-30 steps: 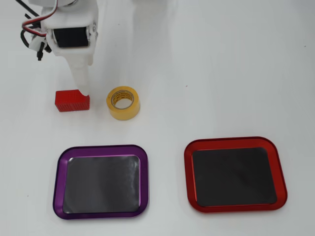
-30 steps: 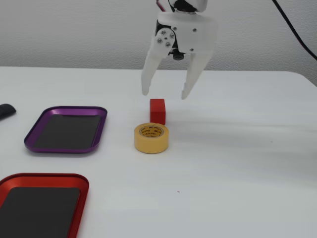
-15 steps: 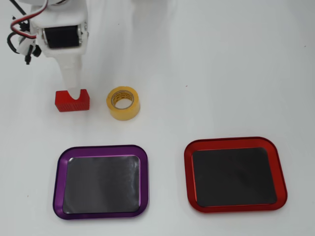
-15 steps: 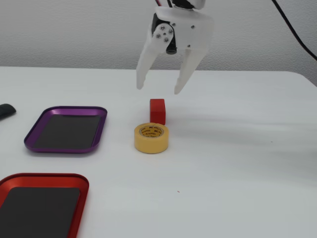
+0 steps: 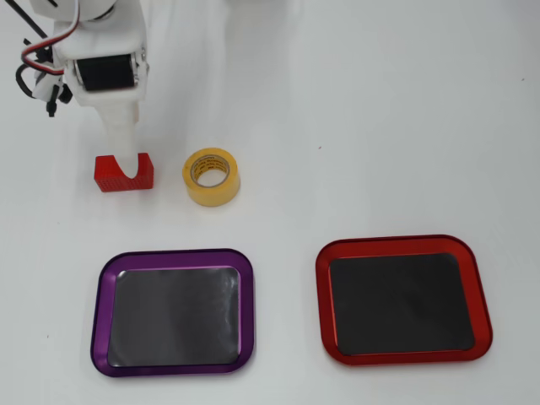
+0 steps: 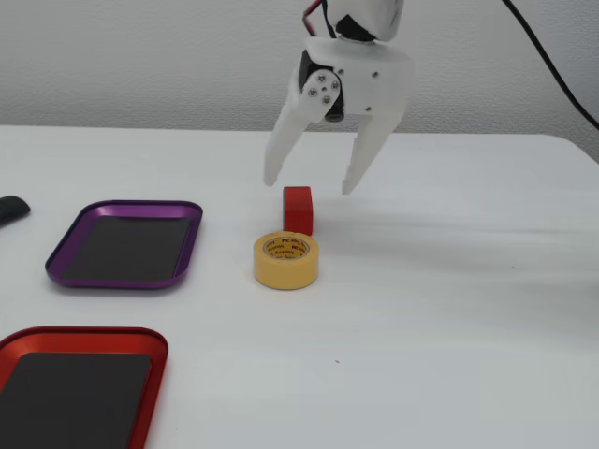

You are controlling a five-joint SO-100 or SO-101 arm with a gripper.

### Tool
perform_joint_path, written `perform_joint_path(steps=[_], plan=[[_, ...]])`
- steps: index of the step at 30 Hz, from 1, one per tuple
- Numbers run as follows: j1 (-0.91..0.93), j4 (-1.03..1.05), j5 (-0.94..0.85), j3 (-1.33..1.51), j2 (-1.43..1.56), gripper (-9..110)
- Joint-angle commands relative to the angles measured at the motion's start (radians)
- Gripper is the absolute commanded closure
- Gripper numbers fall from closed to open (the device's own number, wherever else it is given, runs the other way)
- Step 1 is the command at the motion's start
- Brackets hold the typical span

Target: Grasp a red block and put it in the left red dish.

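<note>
The red block (image 5: 108, 175) lies on the white table left of the yellow tape roll; in the fixed view the red block (image 6: 298, 208) sits just behind the roll. My gripper (image 5: 125, 143) is open and empty above the block, one white finger covering the block's middle in the overhead view. In the fixed view the gripper (image 6: 312, 182) hangs with its fingertips spread a little above the block, not touching it. The red dish (image 5: 403, 243) lies empty at the lower right of the overhead view and at the lower left of the fixed view (image 6: 84, 332).
A yellow tape roll (image 5: 211, 192) stands right beside the block (image 6: 285, 267). A purple-rimmed tray (image 5: 173, 253) lies empty below the block (image 6: 126, 206). A dark object (image 6: 9, 208) lies at the fixed view's left edge.
</note>
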Motion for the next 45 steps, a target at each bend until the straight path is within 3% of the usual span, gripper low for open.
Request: perform_joint_path(steps=[1,22,35,39,45], plan=[[0.006,-0.048,-0.005,0.014,0.005,75],[0.051,-0.126,-0.009,0.003,-0.166,75],[0.051,-0.147,-0.008,0.003,-0.155,91],[0.049,-0.144,-0.008,0.003,-0.153,102],[0.046,-0.133,-0.018,0.003,-0.124,102]])
